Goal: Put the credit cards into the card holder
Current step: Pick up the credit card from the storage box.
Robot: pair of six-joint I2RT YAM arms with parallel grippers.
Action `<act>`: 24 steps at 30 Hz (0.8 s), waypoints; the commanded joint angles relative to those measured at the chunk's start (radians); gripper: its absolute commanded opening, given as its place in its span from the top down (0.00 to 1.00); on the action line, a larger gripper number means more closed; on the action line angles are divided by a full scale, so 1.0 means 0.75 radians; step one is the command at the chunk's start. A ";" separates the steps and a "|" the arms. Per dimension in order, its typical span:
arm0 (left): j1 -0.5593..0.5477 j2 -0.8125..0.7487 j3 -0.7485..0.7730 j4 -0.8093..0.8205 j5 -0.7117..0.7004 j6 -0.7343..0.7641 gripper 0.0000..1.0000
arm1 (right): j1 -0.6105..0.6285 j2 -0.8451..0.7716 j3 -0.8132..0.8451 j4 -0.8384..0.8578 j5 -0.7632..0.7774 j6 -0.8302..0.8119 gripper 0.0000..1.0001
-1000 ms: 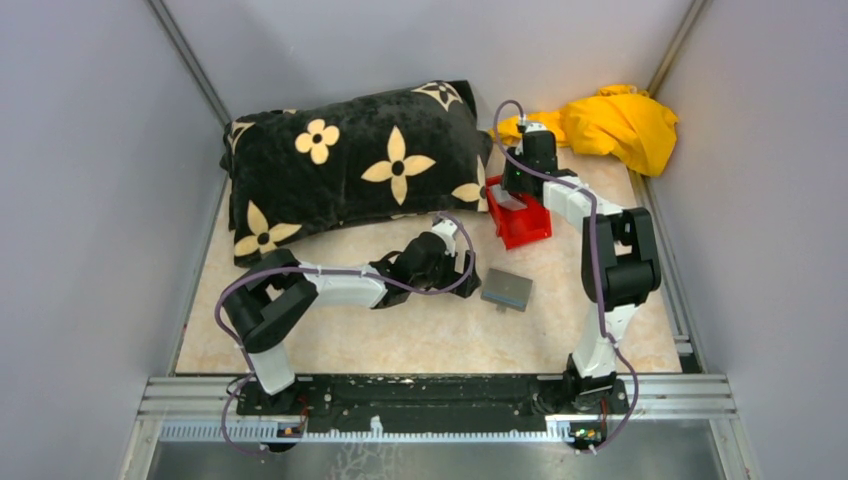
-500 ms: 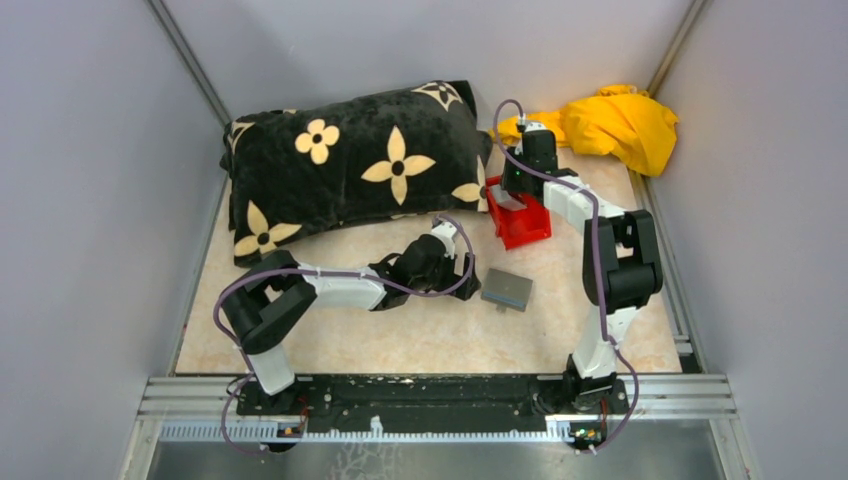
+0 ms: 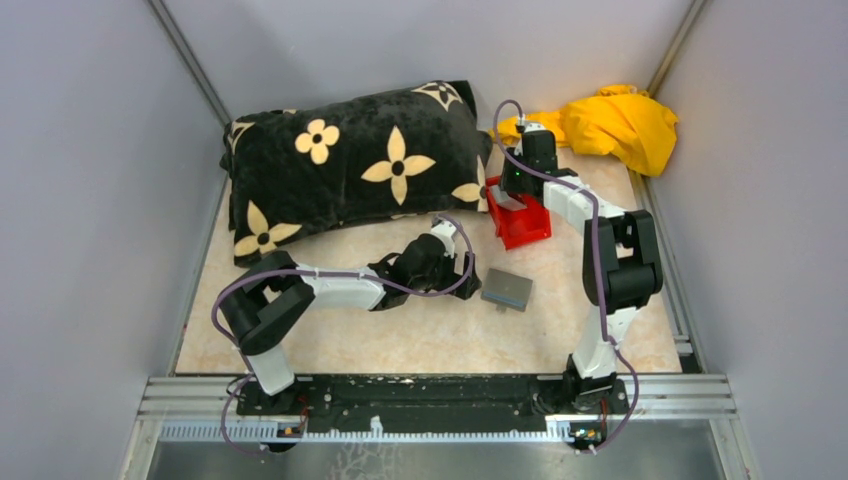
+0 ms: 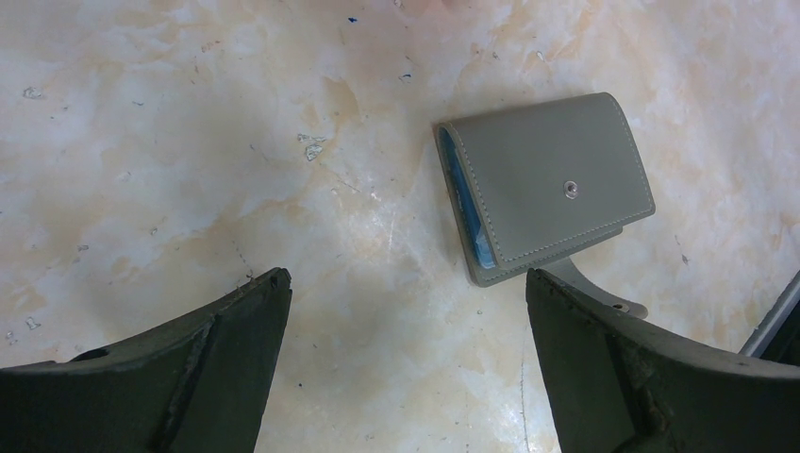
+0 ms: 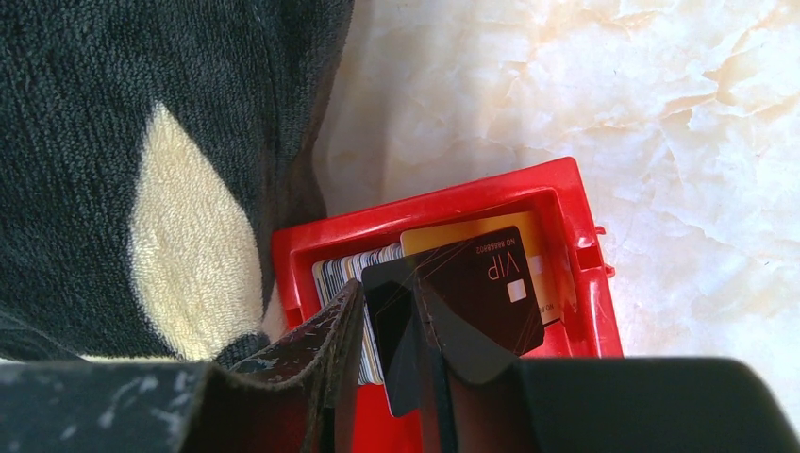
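Observation:
The grey card holder point(image 3: 507, 289) lies flat and closed on the marble table, its blue strip showing on one edge point(image 4: 552, 184). My left gripper point(image 3: 466, 272) hovers just left of it, wide open with nothing between the fingers point(image 4: 406, 278). My right gripper point(image 3: 512, 196) reaches down into the red bin point(image 3: 528, 230). Its jaws point(image 5: 391, 293) stand a narrow gap apart over a black credit card point(image 5: 486, 283) marked VIP, which leans tilted in the bin. Behind that card are a tan-yellow card point(image 5: 472, 233) and a stack of several cards on edge point(image 5: 347, 269).
A black pillow with cream flowers point(image 3: 350, 165) lies along the back left, touching the bin's left side point(image 5: 141, 142). A yellow cloth point(image 3: 615, 125) is bunched in the back right corner. Grey walls close in the table on both sides.
The right gripper's jaws have parted slightly inside the bin. Both arms otherwise stay where they were.

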 commanded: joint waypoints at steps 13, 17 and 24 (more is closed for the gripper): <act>-0.013 -0.009 -0.009 0.037 0.024 -0.010 0.00 | 0.020 -0.054 0.015 0.023 -0.066 0.019 0.73; -0.012 -0.008 -0.012 0.042 0.027 -0.012 0.00 | 0.020 -0.058 0.015 0.023 -0.068 0.021 0.73; -0.014 -0.004 -0.013 0.050 0.032 -0.016 0.00 | 0.019 -0.078 0.016 0.018 -0.067 0.019 0.77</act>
